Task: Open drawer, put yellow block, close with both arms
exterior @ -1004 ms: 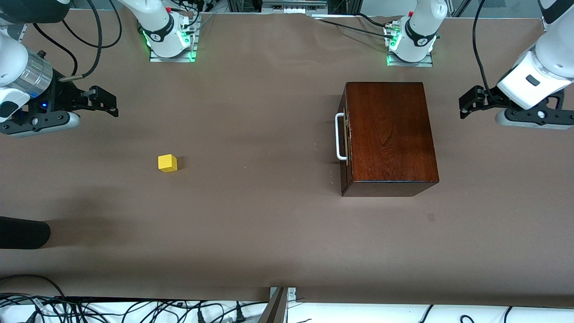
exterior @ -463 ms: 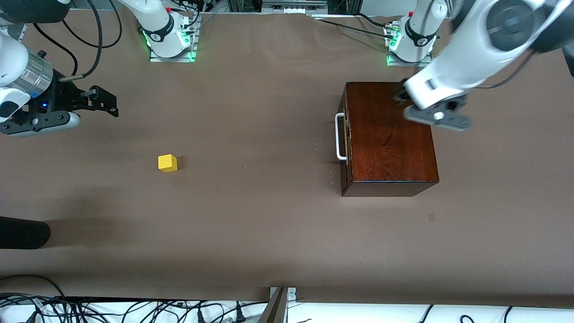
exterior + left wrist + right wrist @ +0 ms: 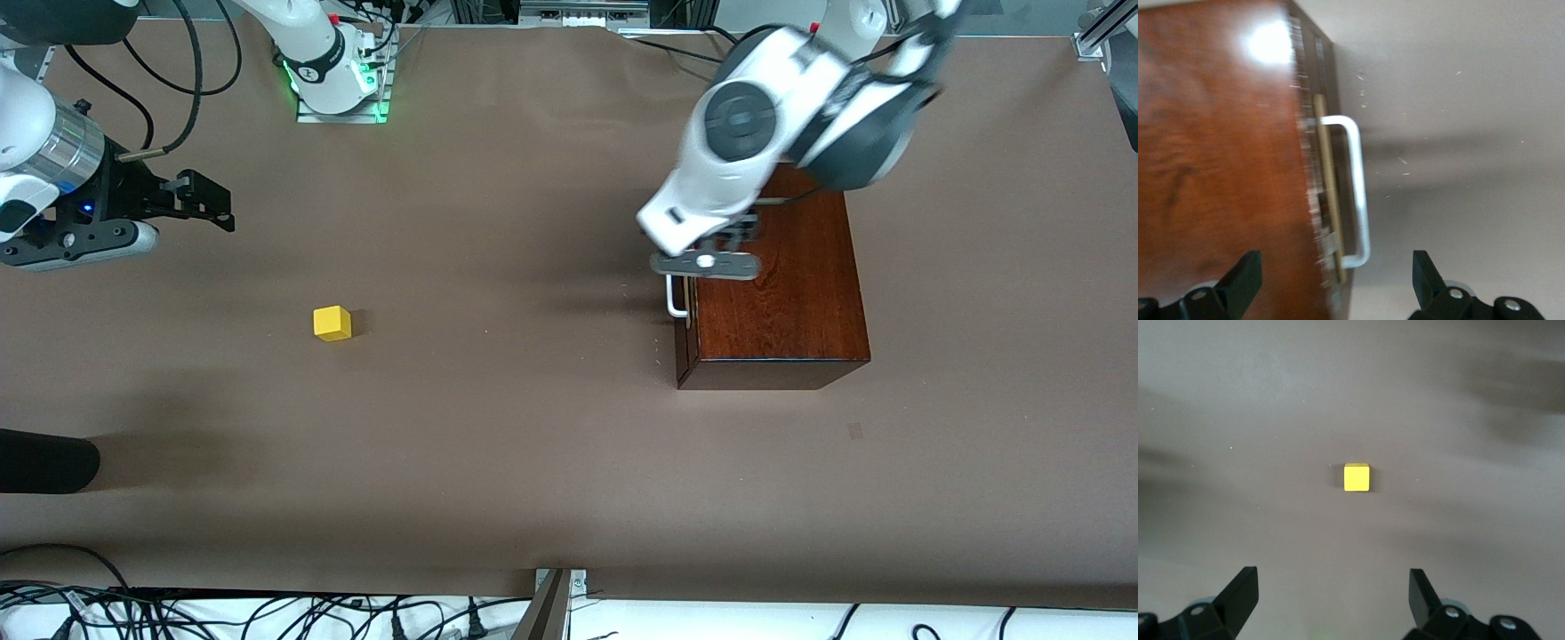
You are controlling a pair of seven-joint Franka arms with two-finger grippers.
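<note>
The dark-brown wooden box (image 3: 782, 293) stands toward the left arm's end of the table. Its drawer is shut, and the white handle (image 3: 676, 302) faces the right arm's end. My left gripper (image 3: 711, 253) is open and hovers over the box's handle edge. In the left wrist view its fingers (image 3: 1245, 277) straddle the box top (image 3: 1218, 167) and the handle (image 3: 1358, 193). The yellow block (image 3: 332, 323) lies on the table toward the right arm's end. My right gripper (image 3: 212, 206) is open and empty, in the air near that end. The right wrist view shows the block (image 3: 1356, 477) ahead of the open gripper (image 3: 1331, 583).
A black rounded object (image 3: 44, 460) pokes in at the right arm's end, nearer the front camera than the block. Cables (image 3: 267, 613) lie along the table's near edge. The arm bases (image 3: 333, 80) stand along the edge farthest from the camera. Bare brown table (image 3: 498, 356) lies between block and box.
My left arm has swung from the left arm's end of the table across the box top to its handle edge. The right arm, block and box have not moved.
</note>
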